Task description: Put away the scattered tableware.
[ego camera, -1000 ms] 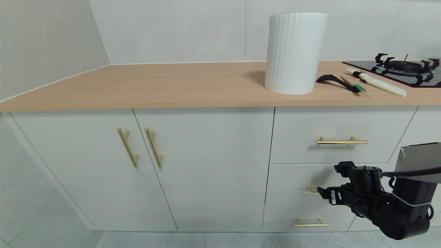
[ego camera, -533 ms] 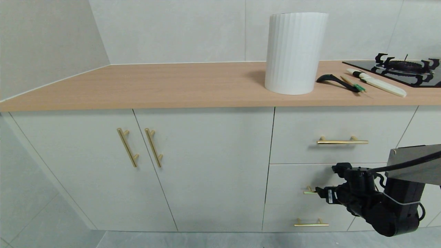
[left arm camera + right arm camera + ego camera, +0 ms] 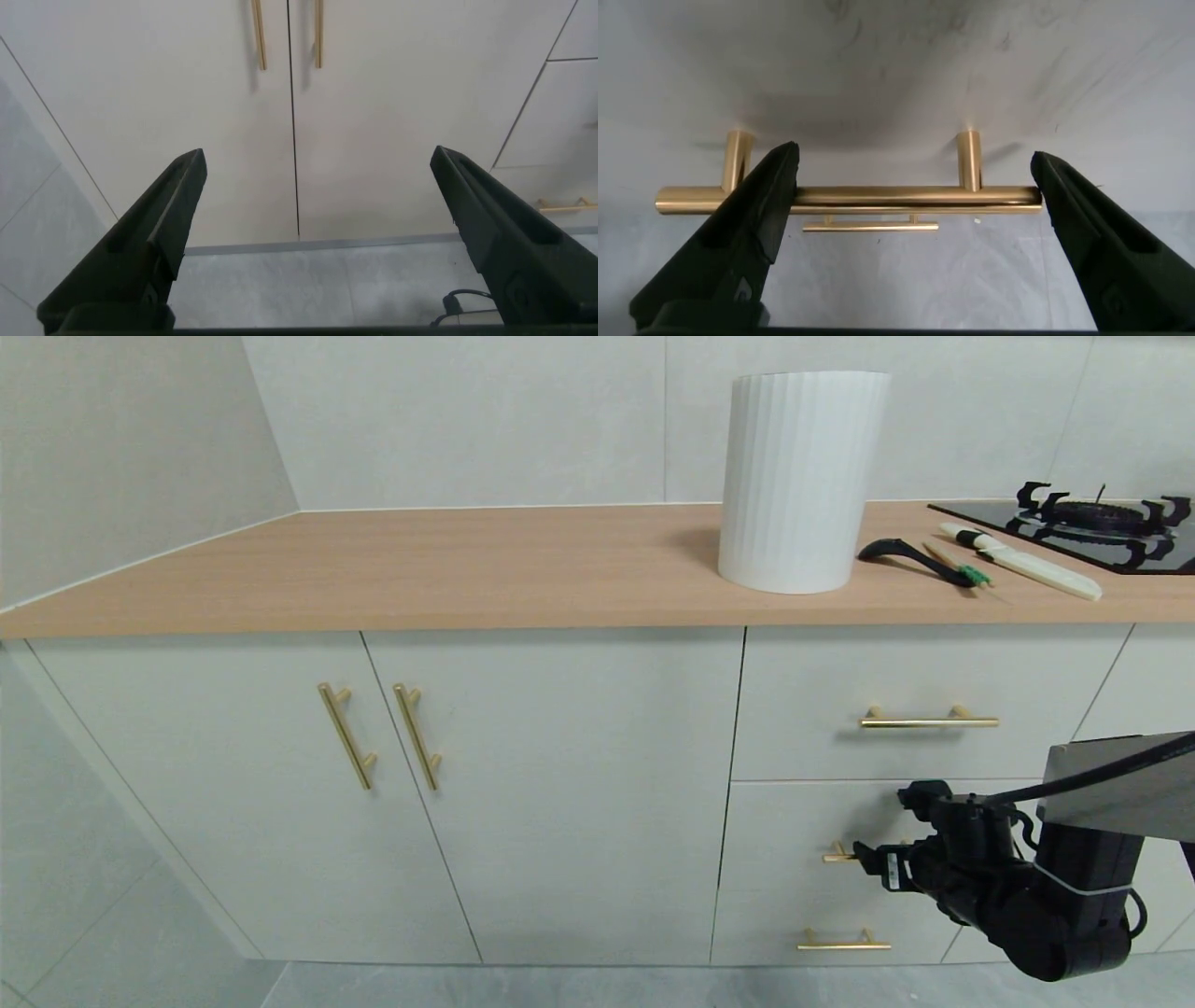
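- Tableware lies toward the right end of the light wooden tabletop point(image 3: 467, 569): a black plastic ladle point(image 3: 910, 556), a pair of wooden chopsticks with green ends point(image 3: 963, 567) and a white knife with a cream blade point(image 3: 1022, 568), close together in a loose row.
- The black plastic ladle is just beside a tall white ribbed cylindrical container point(image 3: 798, 481), which stands upright on the tabletop.
- The white knife is the piece nearest the black gas hob point(image 3: 1092, 518) at the far right.
- Under the tabletop are two pale cabinet doors point(image 3: 560, 784), each with an upright brass bar handle point(image 3: 416, 735) next to the seam between them.
- To the right of the doors is a stack of three pale drawers, each with a horizontal brass bar.
- The right gripper point(image 3: 913, 168) sits low in front of the middle drawer point(image 3: 784, 831), its fingers point(image 3: 752, 233) spread wide and grasping nothing.
- The middle drawer's brass handle point(image 3: 878, 197) runs across the gap between those fingers; I cannot tell whether either one touches the bar.
- The bottom drawer's brass handle point(image 3: 843, 945) shows below the middle one.
- The left gripper point(image 3: 315, 168) faces the seam between the cabinet doors, low above the grey floor point(image 3: 308, 289), its fingers point(image 3: 154, 224) released wide and holding nothing.
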### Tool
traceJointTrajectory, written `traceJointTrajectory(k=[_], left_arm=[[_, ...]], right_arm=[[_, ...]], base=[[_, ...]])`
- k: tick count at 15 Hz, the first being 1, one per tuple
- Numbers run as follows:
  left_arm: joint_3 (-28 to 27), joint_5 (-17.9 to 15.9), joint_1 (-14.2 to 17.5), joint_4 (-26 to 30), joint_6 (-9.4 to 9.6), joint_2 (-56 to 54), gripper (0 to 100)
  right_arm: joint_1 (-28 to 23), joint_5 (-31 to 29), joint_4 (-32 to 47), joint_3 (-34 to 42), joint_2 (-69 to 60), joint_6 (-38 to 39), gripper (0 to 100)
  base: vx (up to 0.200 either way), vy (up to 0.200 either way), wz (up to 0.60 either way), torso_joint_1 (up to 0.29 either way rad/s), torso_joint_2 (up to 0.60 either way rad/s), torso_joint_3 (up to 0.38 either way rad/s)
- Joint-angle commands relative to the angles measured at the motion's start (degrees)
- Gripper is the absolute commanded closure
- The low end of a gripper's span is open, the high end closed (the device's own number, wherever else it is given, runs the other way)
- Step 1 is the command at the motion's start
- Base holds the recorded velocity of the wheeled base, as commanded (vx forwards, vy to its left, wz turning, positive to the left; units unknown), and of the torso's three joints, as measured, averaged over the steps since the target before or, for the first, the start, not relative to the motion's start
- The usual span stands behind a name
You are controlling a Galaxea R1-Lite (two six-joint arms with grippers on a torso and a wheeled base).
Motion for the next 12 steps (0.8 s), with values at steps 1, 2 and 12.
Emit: traceJointTrajectory(k=[1, 2, 12], left_arm=[[0.0, 0.0, 0.0, 0.0, 0.0, 0.1, 0], [0.0, 0.0, 0.0, 0.0, 0.0, 0.1, 0], [0.0, 0.0, 0.0, 0.0, 0.0, 0.1, 0]], right_arm=[[0.0, 0.0, 0.7, 0.6, 0.0, -0.3, 0], [0.0, 0.1, 0.7, 1.0, -0.1, -0.4, 0], [1.0, 4.2, 12.0, 6.6, -17.9, -2.0, 0]], base=[[0.0, 0.0, 0.0, 0.0, 0.0, 0.0], [0.0, 0.0, 0.0, 0.0, 0.0, 0.0], [0.0, 0.0, 0.0, 0.0, 0.0, 0.0]])
